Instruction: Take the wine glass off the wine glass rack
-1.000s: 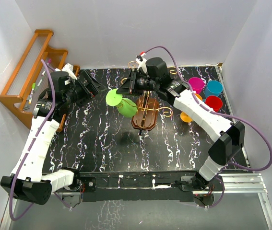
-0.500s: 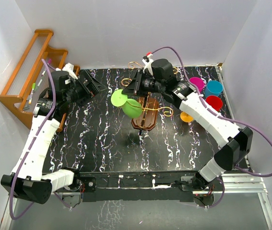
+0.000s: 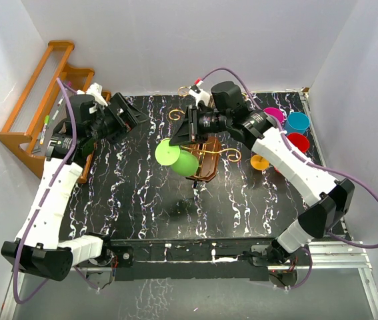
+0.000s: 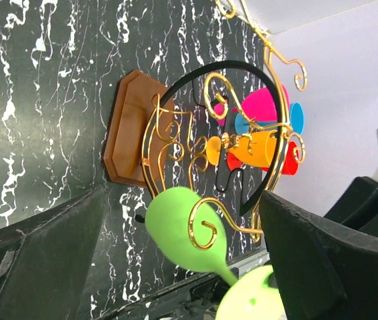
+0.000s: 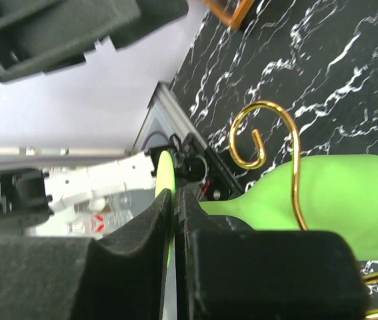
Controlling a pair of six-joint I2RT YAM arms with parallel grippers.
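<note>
Top external view: a black marble-patterned desk (image 3: pixel 142 200) carries the wine glass rack (image 3: pixel 207 168), a dark brown wooden base with gold wire scrolls, set toward the back of the desk. The right gripper (image 3: pixel 177 140) is just left of the rack. Its fingers are pressed together on the flat round foot of a green wine glass (image 3: pixel 186 162). The glass hangs tilted in the air, with its bowl against the rack's left edge. In the wrist views a gold curl crosses in front of the bowl; whether they touch is unclear. The left gripper (image 3: pixel 129 115), well left of the rack, is spread wide and holds nothing. Coloured cups (image 3: pixel 297 123) stand to the rack's right. An orange-brown slatted shelf (image 3: pixel 32 113) stands far to its left.
</note>
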